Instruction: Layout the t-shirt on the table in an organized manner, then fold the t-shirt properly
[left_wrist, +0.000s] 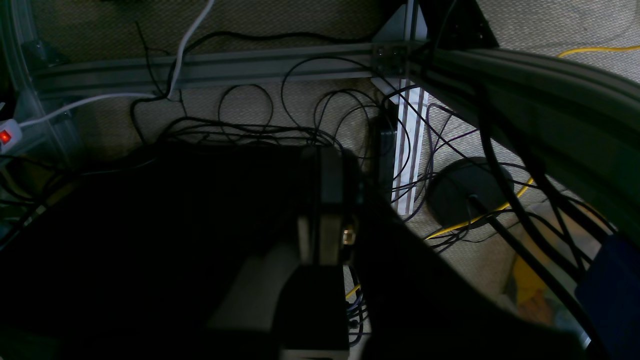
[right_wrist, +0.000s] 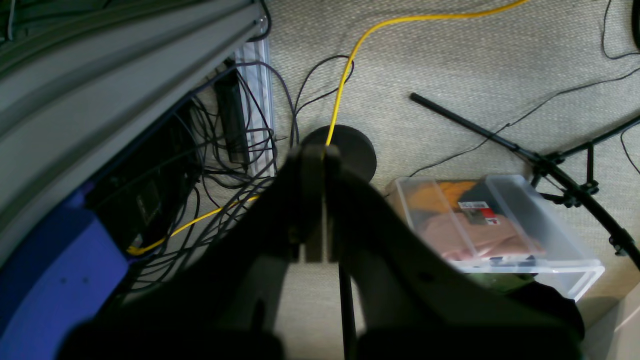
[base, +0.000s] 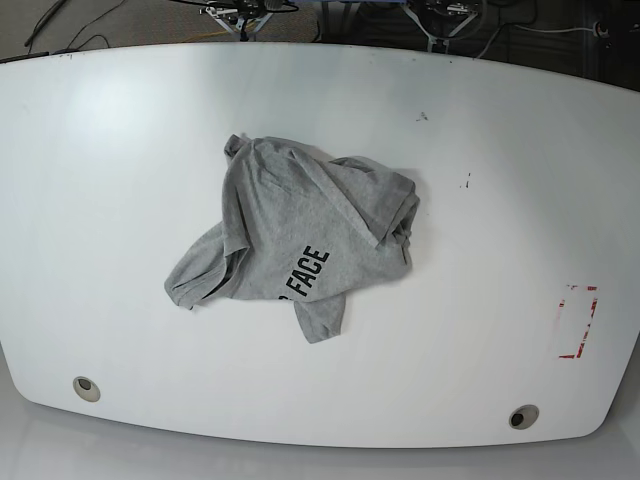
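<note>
Nearest the base camera, two round holes (base: 87, 389) sit in the desk's (base: 480, 250) near edge. The shirt (base: 300, 240) lies crumpled near the middle of the desk, bunched and folded over itself, "FACE" showing on its near part, one sleeve flopped toward the near left. A red outline (base: 578, 320) marks the desk's right side, well apart from the shirt. Neither arm shows over the desk. The left pincer (left_wrist: 325, 200) is fully closed on nothing, hanging over carpet (left_wrist: 260, 105) strewn with black cables (left_wrist: 250, 130). The right pincer (right_wrist: 315, 200) is likewise closed and empty, above a yellow cable (right_wrist: 345, 80) and a clear bin (right_wrist: 500, 225).
</note>
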